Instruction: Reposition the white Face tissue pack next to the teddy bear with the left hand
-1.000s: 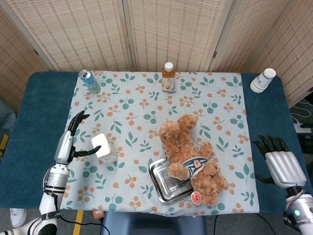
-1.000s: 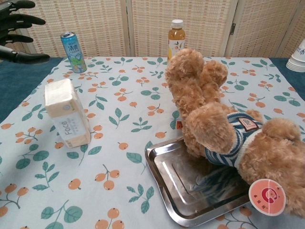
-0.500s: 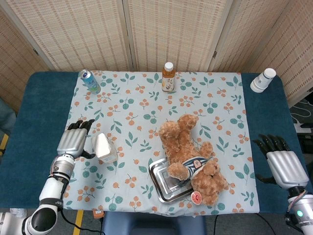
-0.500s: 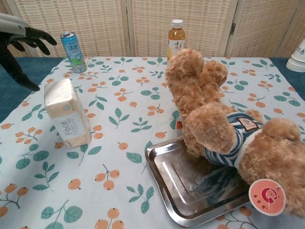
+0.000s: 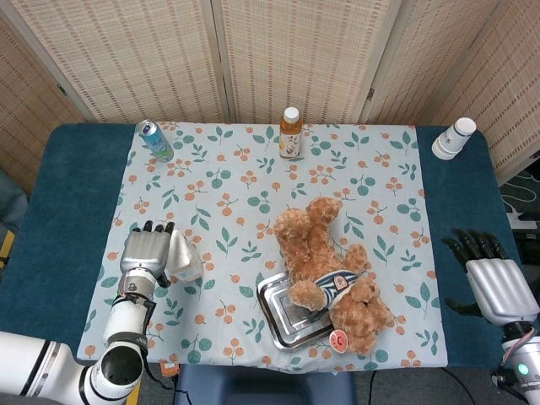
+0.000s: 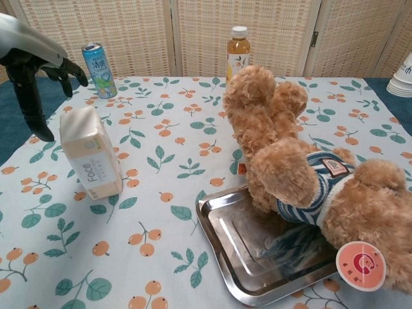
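Metal tray (image 5: 283, 314) sits at the near edge of the floral cloth (image 5: 253, 181), with the teddy bear (image 5: 331, 274) lying partly in it, legs over the tray's far right corner. Far side: blue can (image 5: 155, 140) at left, capped tea bottle (image 5: 290, 132) mid, stacked paper cups (image 5: 453, 138) far right on the blue table (image 5: 59, 202).

Left hand (image 5: 144, 251) is over the left part of the cloth, fingers spread and pointing down, wrapped on nothing; in the chest view it hangs just left of the tissue pack (image 6: 90, 152), a gap showing between them.

Right hand (image 5: 492, 283) is near the right table edge, fingers apart, holding nothing.

The pack stands upright on its end, white and beige wrapper with "Face" printed on the side, well left of the bear.
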`<state>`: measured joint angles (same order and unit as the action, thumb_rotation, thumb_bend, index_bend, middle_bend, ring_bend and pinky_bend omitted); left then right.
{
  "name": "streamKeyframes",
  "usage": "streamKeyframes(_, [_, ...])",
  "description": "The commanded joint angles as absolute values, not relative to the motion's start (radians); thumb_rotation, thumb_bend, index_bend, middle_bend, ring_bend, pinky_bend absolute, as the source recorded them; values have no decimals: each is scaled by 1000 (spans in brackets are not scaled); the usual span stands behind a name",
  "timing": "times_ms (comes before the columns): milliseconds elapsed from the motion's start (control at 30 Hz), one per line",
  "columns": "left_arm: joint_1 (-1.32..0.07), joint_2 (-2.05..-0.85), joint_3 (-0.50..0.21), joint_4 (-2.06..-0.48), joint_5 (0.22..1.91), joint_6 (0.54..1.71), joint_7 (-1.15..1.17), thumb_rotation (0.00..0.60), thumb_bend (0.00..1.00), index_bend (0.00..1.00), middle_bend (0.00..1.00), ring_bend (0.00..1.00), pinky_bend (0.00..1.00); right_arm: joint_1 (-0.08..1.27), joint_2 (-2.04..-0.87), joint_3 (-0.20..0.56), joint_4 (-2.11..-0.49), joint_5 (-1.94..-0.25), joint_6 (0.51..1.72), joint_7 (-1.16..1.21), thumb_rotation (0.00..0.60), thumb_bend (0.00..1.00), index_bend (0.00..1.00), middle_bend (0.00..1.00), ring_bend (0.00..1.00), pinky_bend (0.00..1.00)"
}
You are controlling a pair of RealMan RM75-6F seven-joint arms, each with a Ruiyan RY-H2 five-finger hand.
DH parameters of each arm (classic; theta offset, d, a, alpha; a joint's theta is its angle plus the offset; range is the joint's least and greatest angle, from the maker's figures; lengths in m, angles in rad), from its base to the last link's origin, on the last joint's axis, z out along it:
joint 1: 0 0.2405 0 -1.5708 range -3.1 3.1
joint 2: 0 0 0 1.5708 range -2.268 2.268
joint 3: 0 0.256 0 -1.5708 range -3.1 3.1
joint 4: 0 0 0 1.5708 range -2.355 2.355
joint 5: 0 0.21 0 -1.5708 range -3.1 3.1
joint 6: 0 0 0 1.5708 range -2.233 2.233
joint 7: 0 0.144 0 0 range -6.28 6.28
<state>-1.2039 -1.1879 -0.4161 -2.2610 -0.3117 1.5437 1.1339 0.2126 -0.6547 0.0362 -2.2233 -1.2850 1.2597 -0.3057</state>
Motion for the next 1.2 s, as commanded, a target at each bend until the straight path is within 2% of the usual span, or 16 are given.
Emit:
streamKeyframes(33, [-1229, -1221, -400, -2238, -312, 1578, 1143, 600, 128, 37, 120, 12, 177, 212, -654, 37, -2224, -1285, 1261, -306, 600, 118, 142, 45, 0, 0])
streamKeyframes(133, [-1236, -1258, -365, -2226, -277, 1613, 1148, 600, 128, 34, 114, 6, 184, 212, -654, 38, -2221, -1279, 1259, -305, 600, 118, 142, 45, 0, 0])
streamKeyframes(400, [-1222, -1307, -355, -2160, -241, 1610, 1122, 600, 127, 33, 113, 4, 192, 214, -656, 41, -2218, -1271, 1259, -308, 600, 119, 142, 45, 0, 0])
streamKeyframes(1200, [-1193, -1369, -370, -2027, -235, 1531, 1151, 600, 128, 48, 126, 18, 207, 226, -679, 51, -2192, -1219, 1249, -330, 600, 118, 129, 45, 0, 0])
